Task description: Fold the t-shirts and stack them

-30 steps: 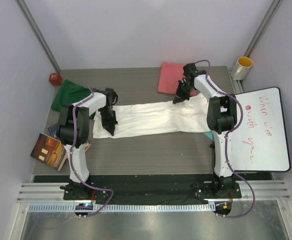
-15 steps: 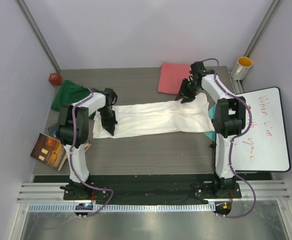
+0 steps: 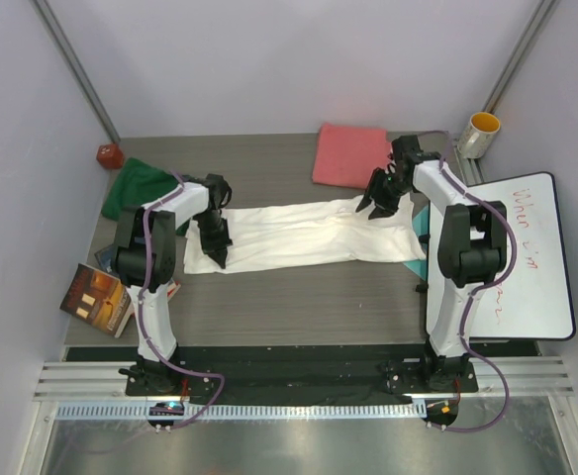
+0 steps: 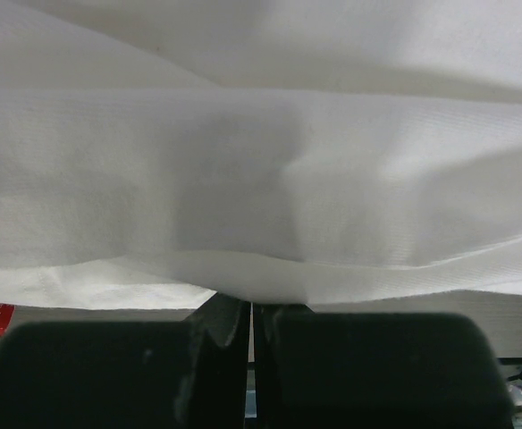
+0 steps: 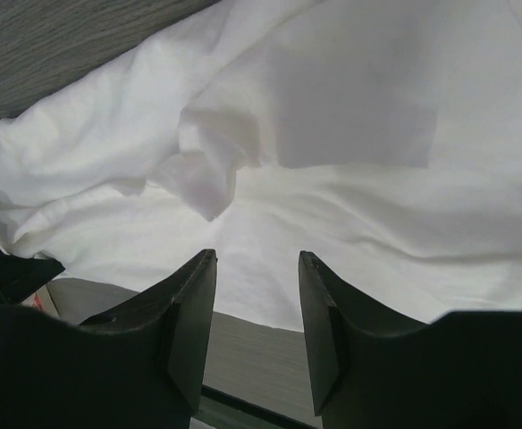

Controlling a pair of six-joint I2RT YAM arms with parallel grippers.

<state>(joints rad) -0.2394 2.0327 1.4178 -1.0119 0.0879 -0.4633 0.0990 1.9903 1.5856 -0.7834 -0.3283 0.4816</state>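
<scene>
White t-shirt [image 3: 299, 233] lies as a long folded band across the middle of the worktop [image 3: 299, 297]; left gripper [image 3: 218, 249] at its left end, jaws together - looks clamped on the hem; right gripper [image 3: 380, 206] hangs over the right end, jaws apart, nothing between them. Likely step: crosswise fold of the band; do it well by regrasping the right end through all layers, keeping the left pinch firm, lifting low, laying edge on edge. Cloth is thin, matt, fine-ribbed, softly creased - a small bunched flap sits by the right fingers. Coral-pink t-shirt [image 3: 348, 155] is a flat neat square at the far edge; dark green t-shirt [image 3: 136, 188] a crumpled heap near the far-left corner.
</scene>
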